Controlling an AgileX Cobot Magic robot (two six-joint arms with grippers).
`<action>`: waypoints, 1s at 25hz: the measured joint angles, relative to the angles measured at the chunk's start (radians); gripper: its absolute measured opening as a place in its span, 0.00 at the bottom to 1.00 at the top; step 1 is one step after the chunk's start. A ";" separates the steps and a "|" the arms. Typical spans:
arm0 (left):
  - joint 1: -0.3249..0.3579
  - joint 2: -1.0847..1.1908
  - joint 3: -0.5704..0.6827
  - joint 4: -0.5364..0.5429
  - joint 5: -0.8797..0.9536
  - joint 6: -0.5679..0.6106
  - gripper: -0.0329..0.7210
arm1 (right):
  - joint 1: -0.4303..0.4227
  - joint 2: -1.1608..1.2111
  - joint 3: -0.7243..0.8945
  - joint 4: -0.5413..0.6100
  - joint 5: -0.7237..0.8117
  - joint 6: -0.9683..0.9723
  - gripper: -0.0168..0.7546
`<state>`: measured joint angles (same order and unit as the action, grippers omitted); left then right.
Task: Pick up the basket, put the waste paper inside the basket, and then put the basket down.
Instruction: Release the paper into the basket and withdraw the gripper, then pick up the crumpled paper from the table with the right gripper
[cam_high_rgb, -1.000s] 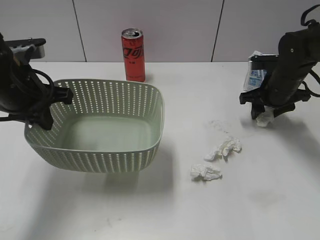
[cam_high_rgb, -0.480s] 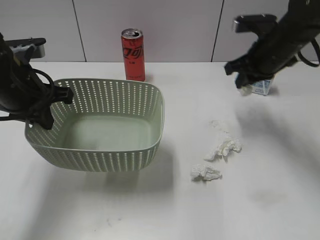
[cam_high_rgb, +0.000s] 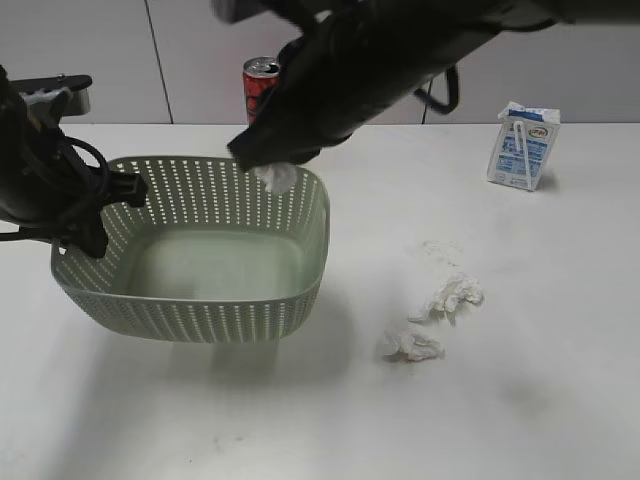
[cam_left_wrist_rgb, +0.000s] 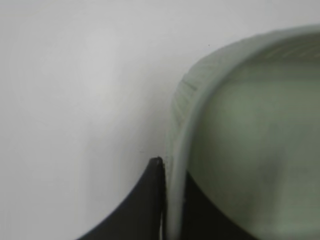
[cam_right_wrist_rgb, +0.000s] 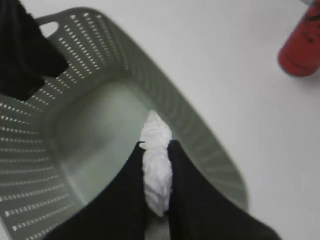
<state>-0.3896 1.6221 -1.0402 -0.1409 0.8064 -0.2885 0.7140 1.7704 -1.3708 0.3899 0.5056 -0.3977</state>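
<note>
The pale green basket (cam_high_rgb: 200, 260) is held a little above the table by my left gripper (cam_high_rgb: 85, 240), which is shut on its left rim; the left wrist view shows the rim (cam_left_wrist_rgb: 177, 165) between the jaws (cam_left_wrist_rgb: 172, 172). My right gripper (cam_high_rgb: 275, 170) reaches across over the basket's far right part, shut on a white wad of waste paper (cam_high_rgb: 277, 176), seen above the basket's inside in the right wrist view (cam_right_wrist_rgb: 156, 165). Two more waste paper wads (cam_high_rgb: 448, 296) (cam_high_rgb: 410, 345) lie on the table right of the basket.
A red can (cam_high_rgb: 260, 80) stands behind the basket, partly hidden by my right arm; it shows in the right wrist view (cam_right_wrist_rgb: 301, 45). A blue-and-white drink carton (cam_high_rgb: 523, 145) stands at the back right. A faint scrap (cam_high_rgb: 435, 248) lies near the wads.
My right arm has lifted a paper wad from beside the carton and swung it left across the table to above the basket. The left arm and basket have stayed put.
</note>
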 joint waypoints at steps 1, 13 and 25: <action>0.000 0.000 0.000 0.000 -0.002 0.000 0.05 | 0.021 0.016 0.000 0.001 -0.001 -0.003 0.10; 0.000 0.000 0.000 -0.002 -0.007 0.000 0.05 | 0.041 0.051 -0.068 -0.143 0.131 0.078 0.80; 0.000 0.000 0.000 -0.010 -0.007 0.000 0.05 | -0.325 -0.127 0.357 -0.266 0.074 0.475 0.79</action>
<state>-0.3896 1.6221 -1.0402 -0.1505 0.7991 -0.2886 0.3886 1.6431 -1.0138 0.1239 0.5794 0.0770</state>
